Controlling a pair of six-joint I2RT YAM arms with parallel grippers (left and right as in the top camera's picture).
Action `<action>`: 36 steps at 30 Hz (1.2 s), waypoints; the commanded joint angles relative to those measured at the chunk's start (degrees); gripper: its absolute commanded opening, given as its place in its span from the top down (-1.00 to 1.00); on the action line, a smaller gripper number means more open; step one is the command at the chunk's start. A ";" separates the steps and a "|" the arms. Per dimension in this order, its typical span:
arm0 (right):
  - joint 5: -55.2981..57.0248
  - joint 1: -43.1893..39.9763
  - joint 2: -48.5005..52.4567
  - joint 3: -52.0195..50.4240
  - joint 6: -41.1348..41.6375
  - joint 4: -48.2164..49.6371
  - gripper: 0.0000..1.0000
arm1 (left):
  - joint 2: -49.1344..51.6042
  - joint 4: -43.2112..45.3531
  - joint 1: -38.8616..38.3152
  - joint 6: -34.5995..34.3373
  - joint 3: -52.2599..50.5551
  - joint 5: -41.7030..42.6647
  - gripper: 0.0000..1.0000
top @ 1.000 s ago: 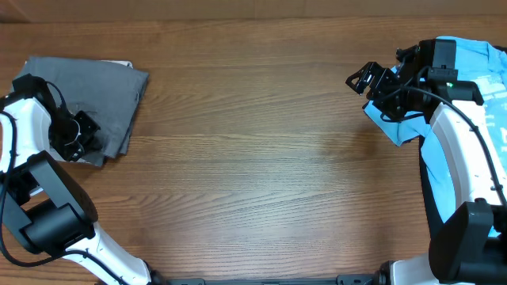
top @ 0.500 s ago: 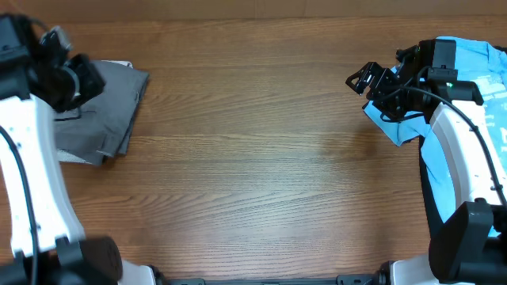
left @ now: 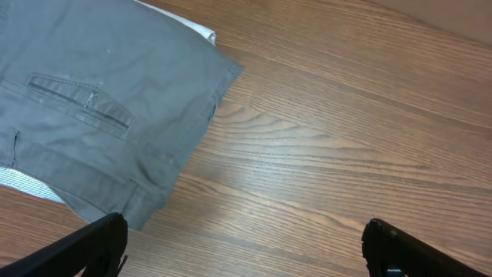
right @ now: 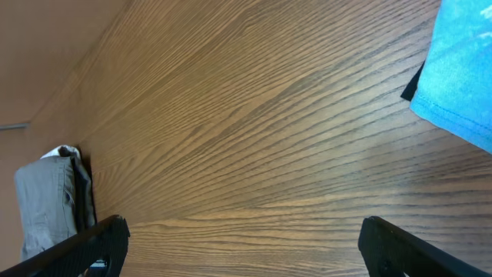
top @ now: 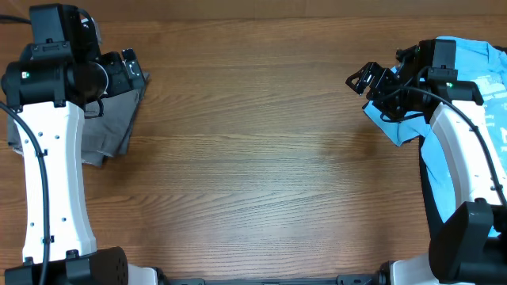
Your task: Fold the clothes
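Folded dark grey shorts [left: 100, 92] lie at the table's [top: 253, 158] far-left corner, waistband toward the near edge, folded nearly square; left gripper [left: 242, 235] hovers above, fingers spread; right gripper [top: 363, 77] likewise agape, empty.

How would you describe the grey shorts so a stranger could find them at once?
On the wooden table, look to the far left corner. The dark grey shorts lie folded there, slit pocket up. Unlike the light blue T-shirt at the right edge, they are plain grey woven cloth.

Dark grey shorts [left: 115, 69] — folded, far left
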 commanded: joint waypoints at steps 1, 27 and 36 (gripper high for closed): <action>0.42 -0.09 0.15 0.04 0.07 0.28 -1.00 | 0.28 0.02 -0.22 1.09 0.37 -1.18 -1.00; 0.39 -0.07 0.04 -0.09 0.09 0.28 -1.00 | 0.28 0.02 -0.22 1.09 0.37 -1.18 -1.00; 0.39 2.71 -6.03 -0.09 0.09 0.26 -1.00 | 0.28 0.02 -0.22 1.11 0.37 -1.18 -1.00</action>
